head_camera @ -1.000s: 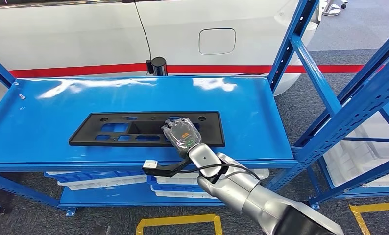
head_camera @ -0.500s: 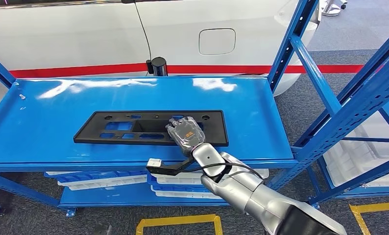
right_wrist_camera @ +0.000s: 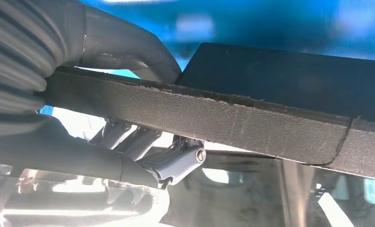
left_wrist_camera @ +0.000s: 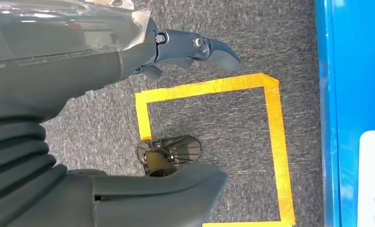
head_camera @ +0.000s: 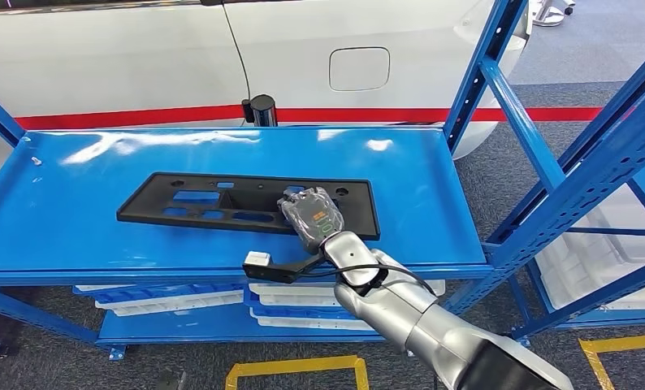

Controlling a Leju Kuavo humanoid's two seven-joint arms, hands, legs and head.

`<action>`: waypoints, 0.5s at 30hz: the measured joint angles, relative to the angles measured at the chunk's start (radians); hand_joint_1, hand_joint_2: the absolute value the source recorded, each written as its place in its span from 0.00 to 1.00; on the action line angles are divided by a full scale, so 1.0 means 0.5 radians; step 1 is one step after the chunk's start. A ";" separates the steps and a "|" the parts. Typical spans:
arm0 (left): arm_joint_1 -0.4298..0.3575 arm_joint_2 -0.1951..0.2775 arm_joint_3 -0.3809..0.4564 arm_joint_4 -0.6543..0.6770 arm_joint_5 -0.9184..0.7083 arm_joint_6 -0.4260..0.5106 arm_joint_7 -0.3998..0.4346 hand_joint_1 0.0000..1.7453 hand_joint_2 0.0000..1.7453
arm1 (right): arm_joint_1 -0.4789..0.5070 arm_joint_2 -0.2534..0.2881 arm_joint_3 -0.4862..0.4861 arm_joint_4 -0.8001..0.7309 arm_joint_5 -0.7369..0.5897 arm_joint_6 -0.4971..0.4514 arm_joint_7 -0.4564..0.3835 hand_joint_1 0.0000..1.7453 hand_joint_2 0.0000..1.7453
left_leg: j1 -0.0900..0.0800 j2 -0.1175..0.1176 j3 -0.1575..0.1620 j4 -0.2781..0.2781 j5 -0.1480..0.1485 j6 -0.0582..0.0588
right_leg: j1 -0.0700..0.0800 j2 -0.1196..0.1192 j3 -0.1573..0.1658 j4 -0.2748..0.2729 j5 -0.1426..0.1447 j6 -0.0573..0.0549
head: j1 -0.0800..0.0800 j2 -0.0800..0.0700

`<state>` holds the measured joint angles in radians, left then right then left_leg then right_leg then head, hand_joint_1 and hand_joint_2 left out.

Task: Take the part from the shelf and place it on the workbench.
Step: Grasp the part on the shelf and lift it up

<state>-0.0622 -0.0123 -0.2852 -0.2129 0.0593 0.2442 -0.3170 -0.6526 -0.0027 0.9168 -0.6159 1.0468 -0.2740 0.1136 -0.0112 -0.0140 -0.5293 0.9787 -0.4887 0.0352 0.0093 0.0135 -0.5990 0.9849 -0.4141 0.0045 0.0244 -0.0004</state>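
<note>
The black perforated panel [head_camera: 246,205], gripped at its near edge by the right hand [head_camera: 311,218], has been lifted and turned slightly toward 10 o'clock on the blue shelf [head_camera: 75,236], while the left hand [left_wrist_camera: 195,49] hangs empty with fingers apart.

Right arm [head_camera: 433,329]: silver segmented casing, black cable looped near the wrist, black bracket with white tip; right robot hand [head_camera: 311,218]: grey, clear film wrap, orange and green markings.
</note>
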 joint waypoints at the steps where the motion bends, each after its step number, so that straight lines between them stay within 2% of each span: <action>1: 0.000 0.000 0.000 0.000 0.004 0.000 0.004 0.00 1.00 | 0.000 0.001 -0.031 -0.023 -0.053 0.001 -0.019 1.00 1.00 | 0.000 0.000 0.000 0.000 0.000 0.000 | 0.000 0.000 0.000 0.000 0.000 0.000 | 0.000 0.000; 8: 0.000 0.002 0.001 0.000 0.030 0.017 0.014 0.00 1.00 | 0.022 0.003 -0.238 -0.216 -0.470 -0.039 -0.212 1.00 1.00 | 0.000 0.000 0.000 0.000 0.000 0.000 | 0.000 0.000 -0.001 0.000 0.000 0.000 | 0.000 0.000; 13: 0.000 0.002 0.001 0.000 0.031 0.022 0.015 0.00 1.00 | 0.031 0.003 -0.271 -0.256 -0.566 -0.042 -0.260 1.00 1.00 | 0.000 0.000 -0.001 0.000 0.000 0.000 | 0.000 0.000 -0.001 0.000 0.000 0.000 | 0.000 0.000; 15: 0.000 0.002 0.000 0.000 0.034 0.028 0.017 0.00 1.00 | 0.057 0.000 -0.327 -0.344 -0.773 -0.039 -0.351 1.00 1.00 | 0.000 0.000 -0.002 0.000 0.000 0.000 | 0.000 0.000 -0.002 0.000 0.000 0.000 | 0.000 0.000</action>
<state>-0.0622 -0.0113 -0.2851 -0.2129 0.0763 0.2581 -0.3083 -0.6243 -0.0026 0.7531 -0.7882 0.6604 -0.2935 -0.0618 -0.0111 -0.0142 -0.5303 0.9788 -0.4887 0.0352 0.0093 0.0133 -0.6002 0.9849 -0.4140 0.0045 0.0244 -0.0004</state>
